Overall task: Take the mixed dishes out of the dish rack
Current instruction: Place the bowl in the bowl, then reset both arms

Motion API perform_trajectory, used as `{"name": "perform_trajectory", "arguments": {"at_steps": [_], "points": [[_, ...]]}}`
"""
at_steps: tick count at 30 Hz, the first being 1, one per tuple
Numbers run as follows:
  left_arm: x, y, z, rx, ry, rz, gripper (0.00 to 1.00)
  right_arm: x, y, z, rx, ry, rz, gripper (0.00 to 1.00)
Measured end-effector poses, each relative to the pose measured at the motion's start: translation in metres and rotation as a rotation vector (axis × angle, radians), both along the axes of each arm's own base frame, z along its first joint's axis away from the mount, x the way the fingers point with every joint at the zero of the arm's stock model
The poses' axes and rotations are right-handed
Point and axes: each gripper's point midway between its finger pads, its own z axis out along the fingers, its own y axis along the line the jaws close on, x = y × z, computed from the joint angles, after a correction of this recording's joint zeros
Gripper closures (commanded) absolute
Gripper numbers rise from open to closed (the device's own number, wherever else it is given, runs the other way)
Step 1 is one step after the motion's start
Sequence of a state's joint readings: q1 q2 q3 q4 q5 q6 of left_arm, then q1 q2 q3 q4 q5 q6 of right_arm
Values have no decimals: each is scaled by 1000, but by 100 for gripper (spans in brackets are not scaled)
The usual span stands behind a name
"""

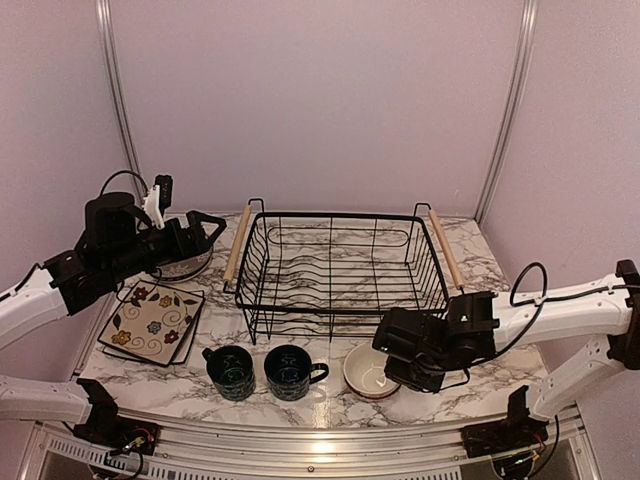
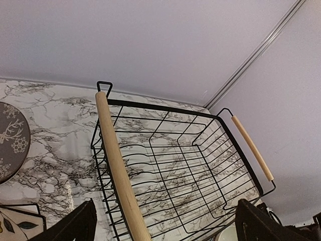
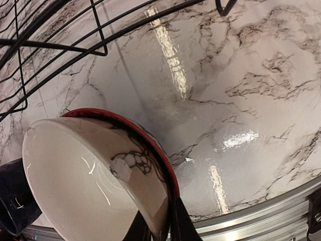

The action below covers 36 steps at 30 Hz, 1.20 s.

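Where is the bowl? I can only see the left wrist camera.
Observer: The bowl sits on the table, in front of the rack, near its right corner.
Kid: Is anything holding it?
Observer: Yes, the right gripper pinches its rim.
Kid: Are there cups too?
Observer: Two dark mugs stand side by side, left of the bowl.

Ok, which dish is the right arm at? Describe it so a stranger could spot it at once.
In front of the black wire dish rack, along the marble table's near edge, a row holds two dark blue mugs, then a cream round bowl at the right end. It alone is pale, red outside, with the right gripper pinching its rim.
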<state>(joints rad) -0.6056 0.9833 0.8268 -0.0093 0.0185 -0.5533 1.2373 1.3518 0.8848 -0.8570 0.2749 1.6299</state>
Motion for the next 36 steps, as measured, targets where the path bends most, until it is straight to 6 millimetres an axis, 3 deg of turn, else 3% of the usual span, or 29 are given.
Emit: {"name": "perform_trajectory", "arguments": {"at_steps": [6,18,25,29,36], "points": [[-3,2,6,-6,-17,-1,1,0,0,-2,-8,1,-1,80],[-5,4,6,-5,-12,0,1,8,4,25,15,-53,21,36],[-4,8,0,2,0,25,1,7,-3,49,4,-106,157,32],[-2,9,-1,8,3,36,1,10,1,78,78,-192,261,26],[1,14,0,26,16,65,1,33,11,161,211,-480,385,10]]}}
